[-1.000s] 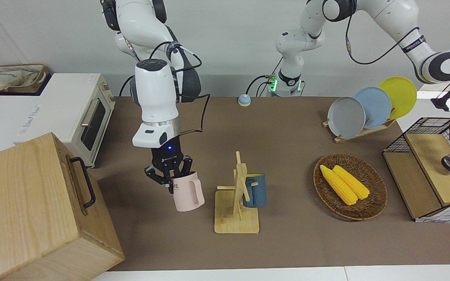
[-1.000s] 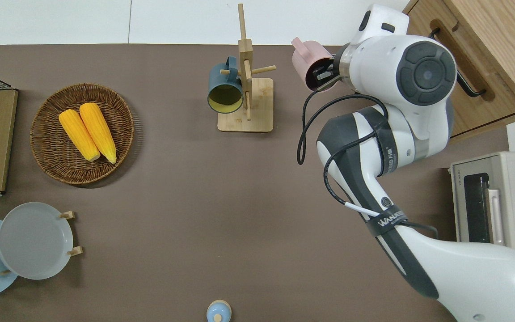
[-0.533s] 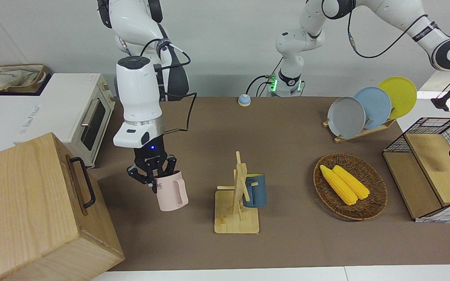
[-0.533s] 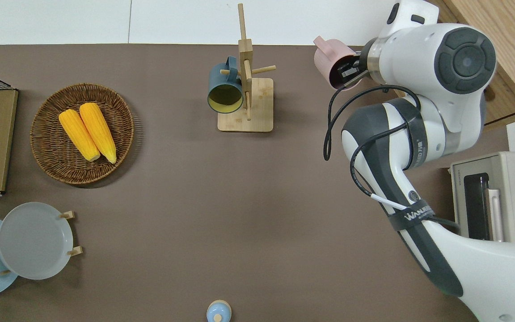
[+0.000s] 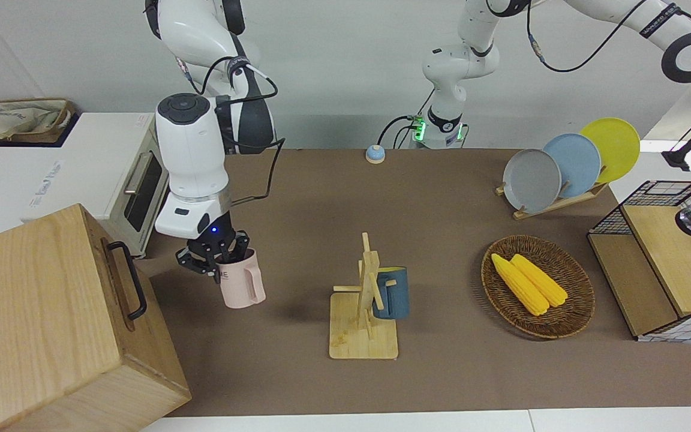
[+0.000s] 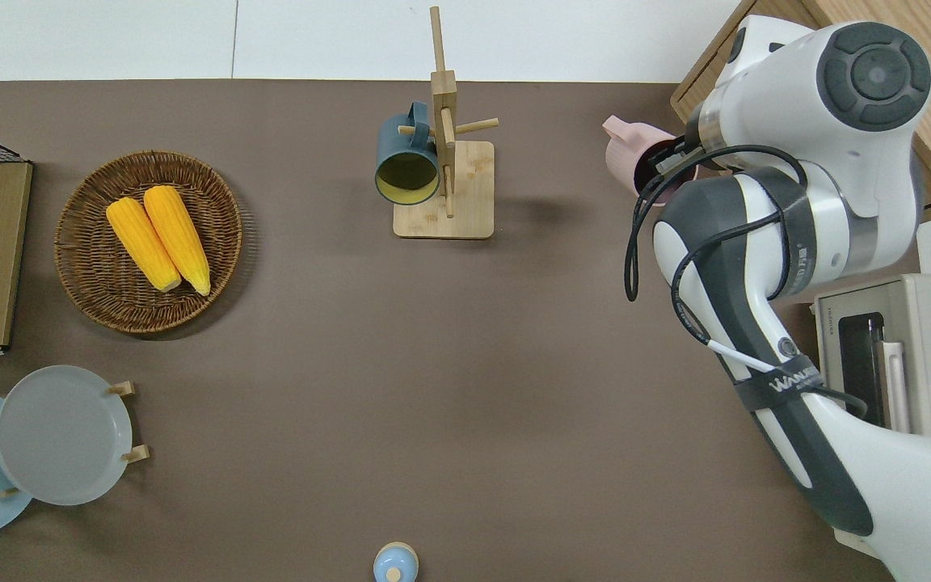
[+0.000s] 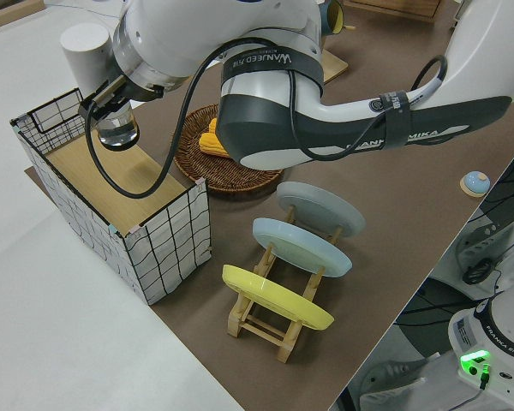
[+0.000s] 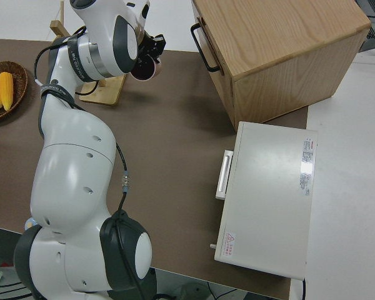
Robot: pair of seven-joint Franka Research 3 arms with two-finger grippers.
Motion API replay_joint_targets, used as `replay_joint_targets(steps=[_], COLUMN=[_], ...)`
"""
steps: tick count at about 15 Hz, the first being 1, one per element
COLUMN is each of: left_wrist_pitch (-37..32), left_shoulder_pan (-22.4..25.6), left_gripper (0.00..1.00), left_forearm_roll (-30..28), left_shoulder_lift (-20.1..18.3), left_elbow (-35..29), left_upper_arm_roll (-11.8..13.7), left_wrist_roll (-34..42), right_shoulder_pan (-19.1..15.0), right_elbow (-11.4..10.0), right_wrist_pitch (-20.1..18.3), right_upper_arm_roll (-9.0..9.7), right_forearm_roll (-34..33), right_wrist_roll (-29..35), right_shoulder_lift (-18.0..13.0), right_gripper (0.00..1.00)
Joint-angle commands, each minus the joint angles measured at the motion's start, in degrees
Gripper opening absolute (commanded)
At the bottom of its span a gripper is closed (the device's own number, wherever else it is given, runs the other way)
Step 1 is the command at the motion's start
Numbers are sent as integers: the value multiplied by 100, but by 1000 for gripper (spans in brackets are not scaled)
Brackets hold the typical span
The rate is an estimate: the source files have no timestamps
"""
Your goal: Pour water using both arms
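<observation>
— Where's your pink mug (image 5: 242,285)?

— Centre-left of the front view, its rim clamped by your right gripper (image 5: 216,264), off the table.

— And your left gripper (image 7: 111,101)?

— Upper left of the side view, gripping a white cylinder with a clear end above the wire crate (image 7: 146,224).

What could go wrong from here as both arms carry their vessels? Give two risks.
1. The right end effector grips the pink mug only by its rim, tilted, so it could slip.
2. That mug hangs close to the wooden box; a swing could knock it.
</observation>
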Motion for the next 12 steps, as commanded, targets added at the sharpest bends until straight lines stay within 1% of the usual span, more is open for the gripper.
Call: replay_joint_targets(steps=[1,3,5,6,8,9,10,12], left_wrist_pitch=[32,32,32,23,-142,-239,-345,-564], left_shoulder_pan=[-406,-590,-827,-924,-952,-952,-952,-952], left_gripper=[0,0,0,0,0,0,0,0], left_forearm_roll=[494,897,1170,1276,1531,1706,1882,2085], left_shoulder_lift=[-593,-786,-1058,-1234,-1559,-1691,-1806,-1999], left_elbow=[-614,-798,-1070,-1211,-1484,-1572,-1651,-1800], left_upper_arm_roll=[47,38,29,21,-137,-259,-365,-620], left_wrist_roll=[-660,-1134,-1653,-1811,-2101,-2312,-2532,-2901], right_shoulder_pan=[12,65,135,223,433,548,697,926], right_elbow=[-237,-421,-658,-824,-1167,-1247,-1256,-1257], right_wrist_pitch=[-810,-1109,-1364,-1444,-1497,-1506,-1602,-1691], right_upper_arm_roll=[51,51,59,59,68,86,95,103], right_forearm_roll=[9,9,18,18,62,97,123,464], right_wrist_roll=[-88,-36,122,331,989,1271,1570,2202], right_shoulder_lift=[-264,-386,-518,-588,-755,-800,-791,-765], right_gripper=[0,0,0,0,0,0,0,0])
